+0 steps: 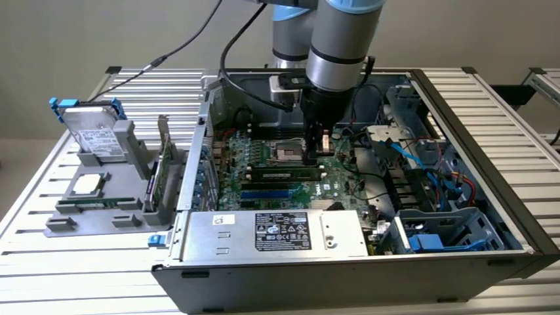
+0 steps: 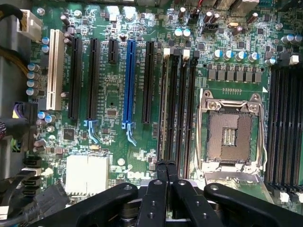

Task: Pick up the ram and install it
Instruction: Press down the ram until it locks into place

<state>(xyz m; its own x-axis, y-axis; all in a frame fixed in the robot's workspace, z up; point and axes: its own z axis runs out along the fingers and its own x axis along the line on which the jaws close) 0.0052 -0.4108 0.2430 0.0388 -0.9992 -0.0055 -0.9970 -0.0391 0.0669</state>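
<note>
A plain grey-beige wall [image 1: 105, 33] stands behind a counter [image 1: 499, 111] built of ribbed silver aluminium slats laid side by side. Black caps [image 1: 114, 69] close the counter's far corners. At the exterior view's right edge, part of a second aluminium frame [image 1: 544, 82] stands near the counter. At the exterior view's left, a paler band [image 1: 22, 170] lies below the wall. Soft, even light falls across the scene, leaving only faint shadows.

- ram [image 1: 284, 174]: long thin stick, dark chips along its face, pale label mid.
- Stands on edge on mobo [image 1: 252, 152], level, running 9-to-3 in ext. view.
- At 6 o'clock of CPU socket [image 1: 292, 152].
</note>
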